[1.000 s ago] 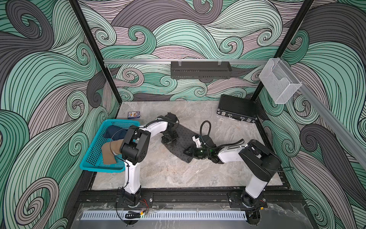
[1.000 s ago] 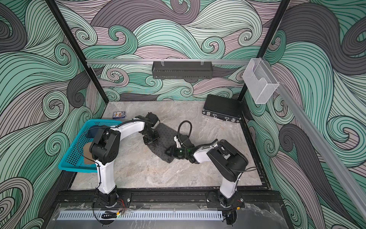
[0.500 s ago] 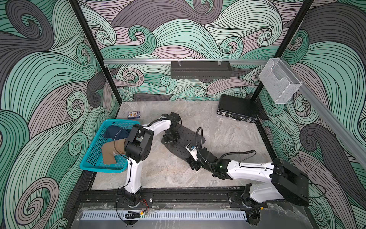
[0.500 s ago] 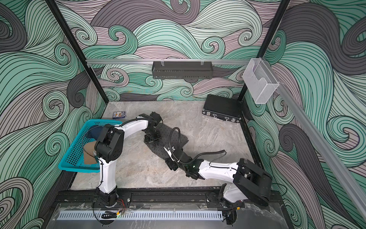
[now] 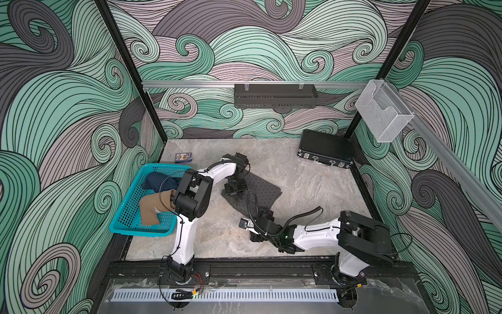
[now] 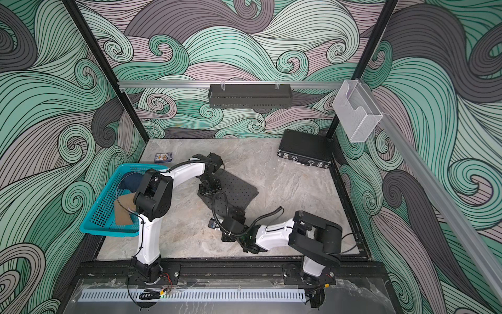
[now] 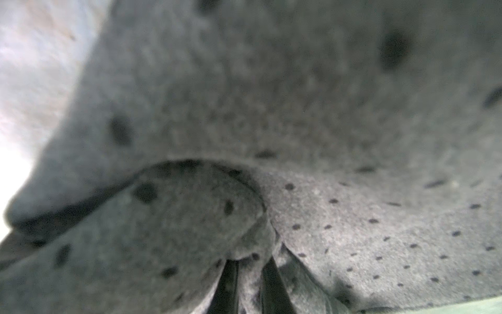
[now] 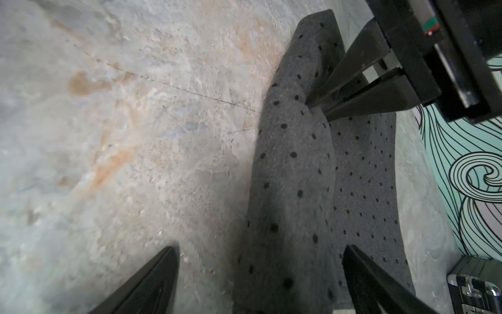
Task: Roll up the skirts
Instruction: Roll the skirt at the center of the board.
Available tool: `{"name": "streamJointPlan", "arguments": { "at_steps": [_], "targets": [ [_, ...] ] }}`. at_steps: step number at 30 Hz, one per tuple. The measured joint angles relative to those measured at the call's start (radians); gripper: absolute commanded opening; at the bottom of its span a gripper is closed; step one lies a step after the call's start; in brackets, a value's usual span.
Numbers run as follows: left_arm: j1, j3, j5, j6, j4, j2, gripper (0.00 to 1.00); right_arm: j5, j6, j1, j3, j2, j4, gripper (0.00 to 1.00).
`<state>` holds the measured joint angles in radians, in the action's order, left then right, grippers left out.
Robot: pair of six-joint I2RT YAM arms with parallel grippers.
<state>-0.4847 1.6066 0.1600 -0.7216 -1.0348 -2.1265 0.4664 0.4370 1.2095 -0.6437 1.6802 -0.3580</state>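
- Left: teal perforated plastic basket (image 5: pixel 130 209) held the dark blue denim skirt (image 5: pixel 157 181) and the plain tan-brown cloth skirt (image 5: pixel 149 210).
- Centre: left jaws pinched the far end of the dark grey black-dotted cloth skirt (image 5: pixel 263 187), which lay part-rolled on the grey marble-look counter (image 5: pixel 312 190).
- Right of that: right jaws spread wide, straddling the roll's near end.
- Back right corner: black hard case (image 5: pixel 326 148).

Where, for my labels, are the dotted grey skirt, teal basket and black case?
dotted grey skirt (image 5: pixel 260 187): in a top view, flat part.
teal basket (image 5: pixel 141 231): in a top view, front rim.
black case (image 5: pixel 326 146): in a top view, lid.
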Motion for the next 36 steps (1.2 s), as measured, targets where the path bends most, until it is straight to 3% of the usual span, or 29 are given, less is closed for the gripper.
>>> {"name": "streamJointPlan", "arguments": {
  "at_steps": [2,10,12,14,18,23,28,36],
  "targets": [
    [0.000,0.005,0.000,0.005,-0.006,-0.004,0.14,0.016,-0.002,-0.006,-0.026,0.037,0.003,0.58],
    [0.024,0.008,0.031,0.003,-0.008,-0.006,0.15,0.030,-0.088,-0.037,-0.074,0.088,0.042,0.18],
    [0.033,0.008,0.045,-0.004,-0.006,-0.006,0.19,0.015,-0.121,-0.039,-0.092,0.087,0.071,0.09],
    [0.047,0.008,0.066,-0.013,0.005,-0.004,0.31,-0.021,-0.176,-0.051,-0.105,0.085,0.090,0.02],
    [0.079,0.007,0.116,-0.036,0.051,0.013,0.52,-0.162,-0.306,-0.114,-0.105,0.054,0.101,0.00],
    [0.149,0.009,0.115,-0.045,0.119,0.090,0.64,-0.433,-0.515,-0.259,-0.046,-0.012,0.043,0.00],
    [0.201,-0.041,0.084,-0.050,0.191,0.251,0.68,-0.716,-0.764,-0.424,0.024,-0.012,-0.105,0.00],
    [0.191,-0.449,0.095,-0.116,0.434,0.488,0.69,-1.021,-1.266,-0.589,0.075,0.193,-0.534,0.00]
  ]
}}
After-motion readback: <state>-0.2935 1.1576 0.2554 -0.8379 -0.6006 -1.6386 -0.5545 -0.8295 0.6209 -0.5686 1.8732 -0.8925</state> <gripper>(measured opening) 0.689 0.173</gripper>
